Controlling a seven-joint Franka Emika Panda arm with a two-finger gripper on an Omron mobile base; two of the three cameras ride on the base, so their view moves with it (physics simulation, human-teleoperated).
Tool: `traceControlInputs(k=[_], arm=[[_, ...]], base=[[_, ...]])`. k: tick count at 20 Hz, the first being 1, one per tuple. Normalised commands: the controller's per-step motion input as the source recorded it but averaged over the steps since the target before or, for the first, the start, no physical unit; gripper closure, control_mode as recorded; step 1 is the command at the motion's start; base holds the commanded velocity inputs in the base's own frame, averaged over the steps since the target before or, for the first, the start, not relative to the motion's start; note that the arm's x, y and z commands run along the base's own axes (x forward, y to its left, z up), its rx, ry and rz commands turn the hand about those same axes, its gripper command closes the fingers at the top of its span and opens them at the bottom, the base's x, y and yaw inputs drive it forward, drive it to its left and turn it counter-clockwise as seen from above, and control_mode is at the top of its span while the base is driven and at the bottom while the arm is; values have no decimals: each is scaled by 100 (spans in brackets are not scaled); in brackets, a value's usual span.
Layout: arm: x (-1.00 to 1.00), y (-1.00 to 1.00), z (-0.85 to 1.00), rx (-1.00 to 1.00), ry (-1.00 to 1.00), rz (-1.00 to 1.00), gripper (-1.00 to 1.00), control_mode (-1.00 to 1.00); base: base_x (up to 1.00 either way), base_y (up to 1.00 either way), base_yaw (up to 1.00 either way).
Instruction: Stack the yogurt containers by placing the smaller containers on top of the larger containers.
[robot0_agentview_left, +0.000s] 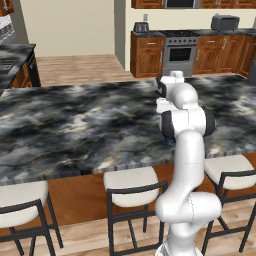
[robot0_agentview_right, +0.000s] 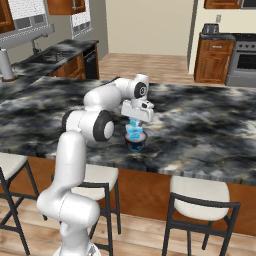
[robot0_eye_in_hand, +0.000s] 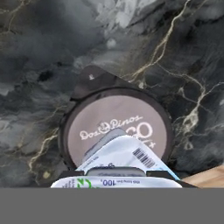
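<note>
The larger container, a wide low tub (robot0_eye_in_hand: 114, 114) with a dark rim and a pinkish-grey printed lid, stands near the counter's front edge (robot0_agentview_right: 136, 144). My gripper (robot0_agentview_right: 134, 124) hangs straight over it, shut on a light-blue cup (robot0_agentview_right: 134, 131) with a whitish labelled top (robot0_eye_in_hand: 127, 156). The cup sits low over the middle of the tub's lid; whether it touches the lid I cannot tell. In the hand view my gripper (robot0_eye_in_hand: 117, 173) is at the bottom edge with the cup between its tips. In the left base view my own arm hides the tub, apart from a blue sliver (robot0_agentview_left: 170, 142).
The dark marble island counter (robot0_agentview_right: 200, 125) stretches wide to both sides. Cushioned stools (robot0_agentview_right: 204, 198) (robot0_agentview_left: 131, 184) stand under its front edge. A stove (robot0_agentview_left: 179, 50) and wooden cabinets line the far wall, and a second counter with a sink (robot0_agentview_right: 47, 56) lies at the left.
</note>
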Motion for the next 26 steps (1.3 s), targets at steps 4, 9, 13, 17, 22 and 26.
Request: traceControlInputs(k=[4, 9, 13, 17, 22, 26], arm=[[-14, 0, 0, 0, 0, 0, 100, -100], [-13, 0, 0, 0, 2, 0, 100, -100], [-5, 3, -9, 0, 11, 0, 100, -100], [0, 8, -13, 0, 16, 0, 100, -100], [2, 2, -15, 0, 16, 0, 100, -100], [0, -1, -6, 1, 14, 0, 100, -100]], base=[[0, 0, 0], [0, 0, 0], [0, 0, 0], [0, 0, 0], [0, 0, 0], [0, 0, 0]])
